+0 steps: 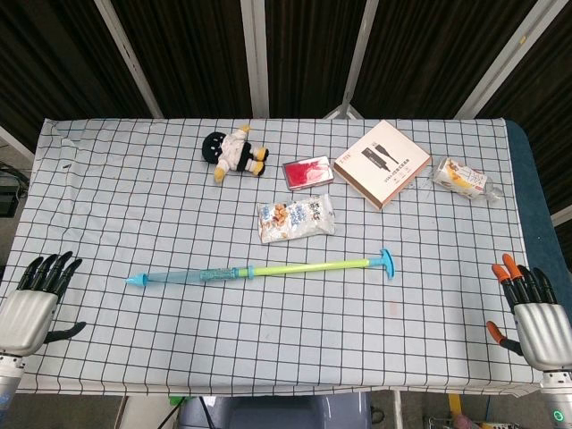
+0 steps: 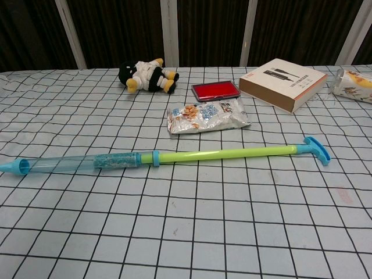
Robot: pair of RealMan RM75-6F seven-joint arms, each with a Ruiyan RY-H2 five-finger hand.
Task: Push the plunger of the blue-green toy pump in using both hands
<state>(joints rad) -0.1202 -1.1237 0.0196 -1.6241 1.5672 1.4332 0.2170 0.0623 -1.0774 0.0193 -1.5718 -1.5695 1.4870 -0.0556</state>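
Fingers are what I am checking first: my left hand point(image 1: 31, 299) is hovering at the near left edge of the checked tablecloth point(image 1: 134, 206), its fingers point(image 1: 52, 268) extended side by side with the thumb sticking out to one side, holding nothing. Only the head view is showing it; the chest view is not catching either hand.

Moving right, the blue-green toy pump point(image 1: 259, 269) is lying flat across the middle of the table, well apart from both my hands. Its blue nozzle tip point(image 2: 11, 167) is pointing toward my left side, the clear blue barrel point(image 2: 87, 163) is running from there to a blue collar, and the yellow-green plunger rod point(image 2: 224, 153) is sticking far out toward my right, ending in a blue T-handle point(image 2: 317, 150).

Behind the pump, a snack packet point(image 1: 296, 218) is lying near the rod without touching it. Farther back, a plush toy in black, white and yellow point(image 1: 234, 155) is lying on its side, then a red flat case point(image 1: 308, 172), a white and brown box point(image 1: 382, 164), and a crinkled wrapped packet point(image 1: 463, 179) near the right edge.

At the near right corner, my right hand point(image 1: 534, 313) is hovering by the table edge, its orange-tipped fingers point(image 1: 511, 268) extended and slightly apart, gripping nothing.
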